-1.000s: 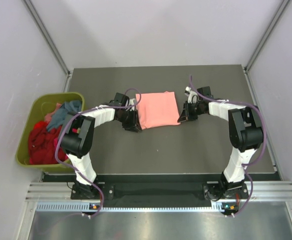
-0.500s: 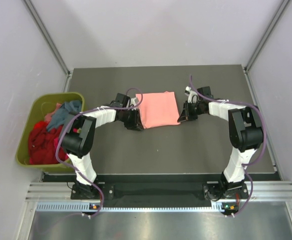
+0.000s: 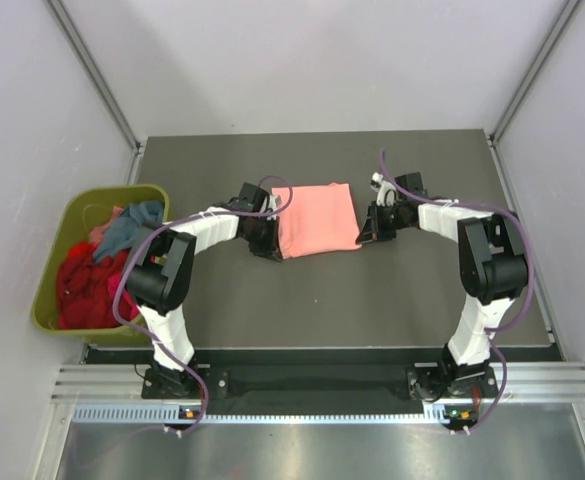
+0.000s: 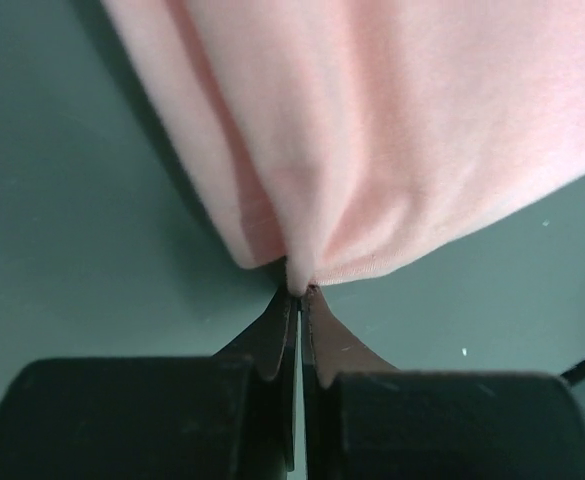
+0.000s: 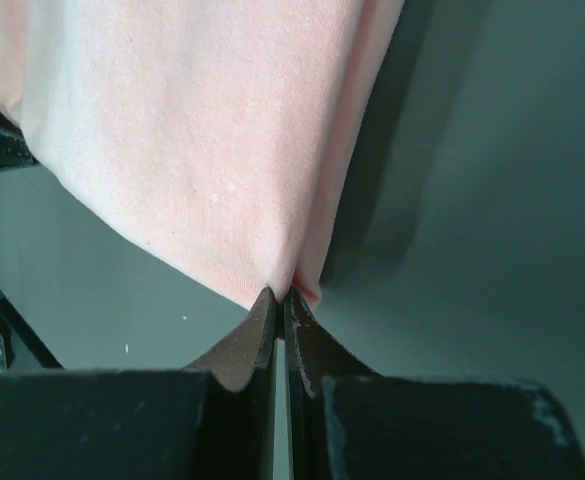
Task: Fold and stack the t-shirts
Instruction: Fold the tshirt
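The salmon-pink t-shirt lies partly folded into a rough rectangle on the table, well to the right of the olive-green bin, where the other t-shirts wait in a red and teal heap. Both grippers clamp its near corners, most likely so that the near edge can be lifted evenly and carried over for the next fold; a grip at one corner alone would let the cloth sag and twist. The left gripper is pinched tight on the hem at the corner on the bin's side, and the cloth bunches into a small pucker right at the fingertips. The right gripper is clenched on the corner farthest from the bin, with the layered edge drawn to a point between its jaws. The left arm rises from its base near the bin, and its forearm bends away from the bin toward the shirt, wrist low over the table. The right arm mirrors it, its forearm angled back toward the bin.
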Controlling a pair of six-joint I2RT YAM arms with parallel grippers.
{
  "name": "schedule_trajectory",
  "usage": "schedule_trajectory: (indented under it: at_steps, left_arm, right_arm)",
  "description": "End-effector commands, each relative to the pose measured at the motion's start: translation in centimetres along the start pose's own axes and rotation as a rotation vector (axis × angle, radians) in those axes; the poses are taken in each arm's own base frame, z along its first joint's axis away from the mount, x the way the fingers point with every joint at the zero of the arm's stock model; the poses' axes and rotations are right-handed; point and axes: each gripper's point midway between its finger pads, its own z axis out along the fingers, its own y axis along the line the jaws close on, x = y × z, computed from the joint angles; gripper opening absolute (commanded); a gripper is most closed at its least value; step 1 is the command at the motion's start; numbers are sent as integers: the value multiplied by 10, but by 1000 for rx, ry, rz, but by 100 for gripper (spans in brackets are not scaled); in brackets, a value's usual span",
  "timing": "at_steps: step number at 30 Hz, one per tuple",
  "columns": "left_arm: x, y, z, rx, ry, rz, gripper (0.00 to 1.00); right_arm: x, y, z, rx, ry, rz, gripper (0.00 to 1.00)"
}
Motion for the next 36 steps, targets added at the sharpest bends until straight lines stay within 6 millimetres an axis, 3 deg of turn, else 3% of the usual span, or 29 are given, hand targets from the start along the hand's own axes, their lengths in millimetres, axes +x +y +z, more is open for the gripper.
schedule_trajectory:
  at_steps: [1, 10, 18, 23, 27, 28, 29, 32, 35, 36]
  left_arm:
    - [-7, 21, -17, -149, -16, 38, 0]
    - [-7, 35, -24, -252, -21, 50, 0]
    - [-32, 13, -50, -211, -140, 63, 0]
    - [-7, 11, -34, -162, -58, -1, 0]
    - [8, 19, -31, -187, -26, -27, 13]
    - [8, 19, -33, -189, -22, -30, 20]
    - [11, 19, -36, -198, -10, -32, 22]
    - [-5, 11, -51, -202, -33, -16, 28]
    - [-32, 1, -72, -224, -89, 7, 30]
    - [-49, -11, -78, -189, -128, 22, 30]
  right_arm:
    - [-20, 2, -15, 28, -81, -47, 0]
    - [-8, 1, -18, 43, -84, -51, 0]
    - [-12, 11, -25, 25, -114, -52, 0]
    - [4, 16, -19, 18, -93, -31, 0]
    - [11, 10, -17, 35, -74, -12, 4]
    - [11, 10, -18, 40, -73, -10, 6]
    - [10, 11, -18, 38, -70, -12, 14]
    - [2, 15, -28, 61, -79, -8, 30]
    - [-8, 17, -43, 118, -94, 3, 32]
    - [-19, 23, -51, 120, -124, -11, 32]
